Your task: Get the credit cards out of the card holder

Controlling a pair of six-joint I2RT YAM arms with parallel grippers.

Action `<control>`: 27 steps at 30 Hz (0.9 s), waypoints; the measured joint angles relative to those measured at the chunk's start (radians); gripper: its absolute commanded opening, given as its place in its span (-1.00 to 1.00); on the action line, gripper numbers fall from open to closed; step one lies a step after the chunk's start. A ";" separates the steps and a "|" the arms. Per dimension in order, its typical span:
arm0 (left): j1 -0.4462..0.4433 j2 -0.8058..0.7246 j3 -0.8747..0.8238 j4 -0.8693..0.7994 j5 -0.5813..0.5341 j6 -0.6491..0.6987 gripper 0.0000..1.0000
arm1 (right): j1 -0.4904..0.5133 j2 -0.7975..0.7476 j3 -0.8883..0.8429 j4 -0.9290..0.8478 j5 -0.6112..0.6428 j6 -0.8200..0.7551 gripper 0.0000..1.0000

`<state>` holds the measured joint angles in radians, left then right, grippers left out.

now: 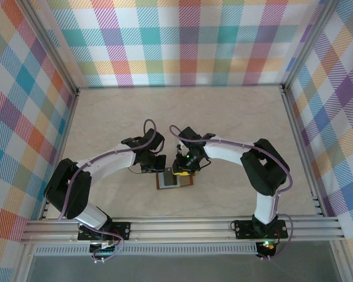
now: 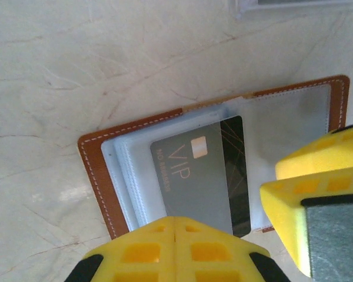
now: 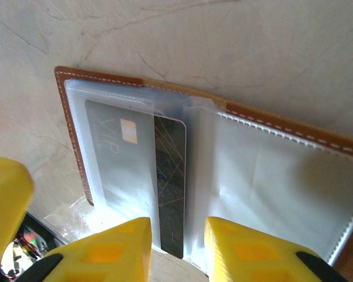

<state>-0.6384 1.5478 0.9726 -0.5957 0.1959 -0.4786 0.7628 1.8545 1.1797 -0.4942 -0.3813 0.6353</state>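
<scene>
Sleeves partly cover grey card in card holder.

Open card holder on marbled table

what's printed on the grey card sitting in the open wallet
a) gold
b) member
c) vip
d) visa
c, the grey card tucked inside the open wallet has the letters VIP on its face, readable in both wrist views.
</scene>
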 measured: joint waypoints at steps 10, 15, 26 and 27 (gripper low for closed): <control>-0.002 0.101 -0.014 0.003 -0.007 0.002 -0.89 | -0.024 0.043 -0.010 0.069 -0.077 0.000 -0.40; -0.002 0.107 -0.012 0.003 -0.011 0.007 -0.89 | -0.031 0.053 -0.024 0.088 -0.094 -0.001 -0.41; -0.002 0.114 -0.006 -0.003 -0.014 0.023 -0.89 | -0.060 0.056 -0.116 0.240 -0.217 0.031 -0.50; -0.002 0.114 -0.006 -0.003 -0.015 0.023 -0.89 | -0.063 0.056 -0.126 0.261 -0.232 0.039 -0.51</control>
<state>-0.6403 1.6619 0.9668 -0.5991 0.1810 -0.4553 0.6994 1.9106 1.0534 -0.2337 -0.6128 0.6739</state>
